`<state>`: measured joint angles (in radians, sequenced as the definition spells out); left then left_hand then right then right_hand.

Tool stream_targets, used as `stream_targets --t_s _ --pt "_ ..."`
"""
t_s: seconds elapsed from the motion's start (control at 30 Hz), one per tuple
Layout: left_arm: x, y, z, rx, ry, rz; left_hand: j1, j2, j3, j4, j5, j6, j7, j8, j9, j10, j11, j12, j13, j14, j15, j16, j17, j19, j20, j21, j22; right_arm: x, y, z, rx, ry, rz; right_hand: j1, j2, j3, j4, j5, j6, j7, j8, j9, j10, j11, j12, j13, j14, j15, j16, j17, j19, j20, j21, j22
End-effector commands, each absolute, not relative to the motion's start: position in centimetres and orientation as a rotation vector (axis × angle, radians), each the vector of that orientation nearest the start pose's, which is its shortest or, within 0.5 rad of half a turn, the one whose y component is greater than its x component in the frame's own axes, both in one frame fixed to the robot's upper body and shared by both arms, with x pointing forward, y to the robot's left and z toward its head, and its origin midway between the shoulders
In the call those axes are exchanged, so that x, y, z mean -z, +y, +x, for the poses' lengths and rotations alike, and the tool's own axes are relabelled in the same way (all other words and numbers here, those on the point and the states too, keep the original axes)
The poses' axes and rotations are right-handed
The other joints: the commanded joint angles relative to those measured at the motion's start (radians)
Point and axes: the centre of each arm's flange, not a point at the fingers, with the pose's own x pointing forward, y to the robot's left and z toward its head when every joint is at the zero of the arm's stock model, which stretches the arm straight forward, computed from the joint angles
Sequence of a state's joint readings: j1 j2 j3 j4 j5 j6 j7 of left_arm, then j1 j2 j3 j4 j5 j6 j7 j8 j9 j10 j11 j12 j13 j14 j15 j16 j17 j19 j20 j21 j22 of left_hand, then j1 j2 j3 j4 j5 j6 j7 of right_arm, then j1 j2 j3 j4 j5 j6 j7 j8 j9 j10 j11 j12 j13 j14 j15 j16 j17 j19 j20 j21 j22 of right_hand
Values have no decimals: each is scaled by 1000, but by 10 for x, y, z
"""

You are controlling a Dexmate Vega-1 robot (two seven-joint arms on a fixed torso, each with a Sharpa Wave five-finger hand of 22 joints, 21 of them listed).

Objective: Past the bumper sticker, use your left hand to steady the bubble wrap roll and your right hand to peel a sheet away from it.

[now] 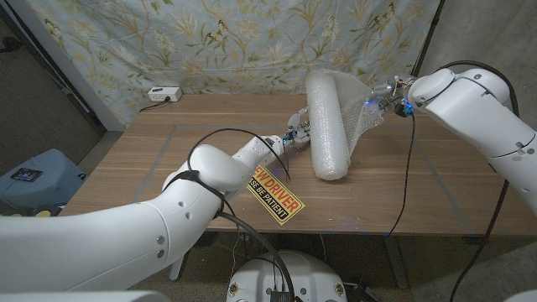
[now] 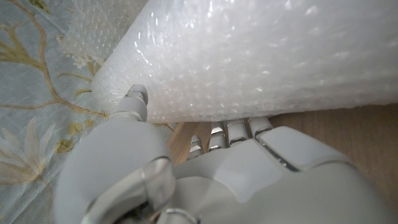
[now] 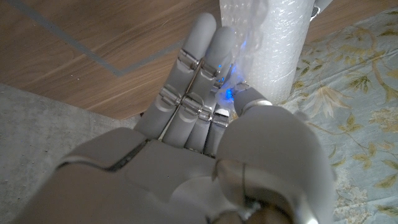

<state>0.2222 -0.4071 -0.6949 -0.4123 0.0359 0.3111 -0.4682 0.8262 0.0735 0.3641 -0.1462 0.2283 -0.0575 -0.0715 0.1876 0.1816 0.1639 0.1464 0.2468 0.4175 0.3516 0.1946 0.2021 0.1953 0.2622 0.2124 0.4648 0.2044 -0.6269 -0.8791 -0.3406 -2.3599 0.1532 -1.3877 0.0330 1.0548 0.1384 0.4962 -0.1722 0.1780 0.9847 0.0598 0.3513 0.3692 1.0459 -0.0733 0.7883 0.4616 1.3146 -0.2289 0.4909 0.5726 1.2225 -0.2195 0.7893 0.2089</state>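
The white cylindrical bubble wrap roll (image 1: 327, 126) lies mid-counter, long axis running near to far. The left hand (image 1: 299, 132) presses its left flank; the right hand (image 1: 379, 105) pinches the loose sheet (image 1: 362, 113) at far right.

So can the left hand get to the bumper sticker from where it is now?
Probably not freely: the left hand is pressed against the bubble wrap roll, steadying it, and the bumper sticker lies back under its forearm.
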Motion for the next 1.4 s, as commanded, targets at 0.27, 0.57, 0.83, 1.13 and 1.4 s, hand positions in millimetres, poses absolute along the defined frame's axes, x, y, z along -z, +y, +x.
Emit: stream_targets --t_s 0.27,0.57,0.83,1.13,1.4 --pt "15 -12 726 691 100 -807 -9 2 6 0 -2 -13 -11 -4 2 -5 1 -6 1 1 -1 1 2 -2 2 -2 3 -148 -280 465 219 -146 -843 18 3 3 -1 6 8 19 -3 11 2 3 5 10 14 -1 -9 6 -4 -2 18 2" --pt "16 -19 724 677 109 -825 -12 3 7 1 -3 -18 -19 -5 2 -7 0 -7 0 1 -3 1 2 -2 2 -2 3 -151 -276 455 225 -176 -845 21 5 3 1 7 8 21 -7 15 2 4 3 10 18 -1 -13 9 -6 -3 26 1" --pt "15 -33 720 680 121 -836 -15 4 8 1 -4 -20 -34 -4 2 -10 -1 -8 0 -1 -3 0 2 -3 2 -3 3 -152 -274 449 229 -184 -852 24 5 2 1 8 10 25 -10 18 2 7 3 12 19 -1 -16 11 -7 -3 32 0" --pt "17 -41 717 684 135 -851 -21 3 8 1 -6 -37 -85 -7 2 -28 -4 -14 0 -14 11 -4 3 -11 3 -8 2 -151 -276 451 230 -158 -855 25 6 1 3 8 8 21 -15 22 -1 7 3 16 20 0 -21 12 -11 -2 39 -1" --pt "15 -43 716 685 145 -851 -31 -4 3 2 -9 -62 -106 -10 1 -57 0 -23 -1 -40 21 -12 2 -23 3 -15 1 -153 -273 455 216 -149 -865 26 6 1 3 8 10 24 -17 23 -1 11 2 17 20 0 -25 13 -13 -2 44 -1"
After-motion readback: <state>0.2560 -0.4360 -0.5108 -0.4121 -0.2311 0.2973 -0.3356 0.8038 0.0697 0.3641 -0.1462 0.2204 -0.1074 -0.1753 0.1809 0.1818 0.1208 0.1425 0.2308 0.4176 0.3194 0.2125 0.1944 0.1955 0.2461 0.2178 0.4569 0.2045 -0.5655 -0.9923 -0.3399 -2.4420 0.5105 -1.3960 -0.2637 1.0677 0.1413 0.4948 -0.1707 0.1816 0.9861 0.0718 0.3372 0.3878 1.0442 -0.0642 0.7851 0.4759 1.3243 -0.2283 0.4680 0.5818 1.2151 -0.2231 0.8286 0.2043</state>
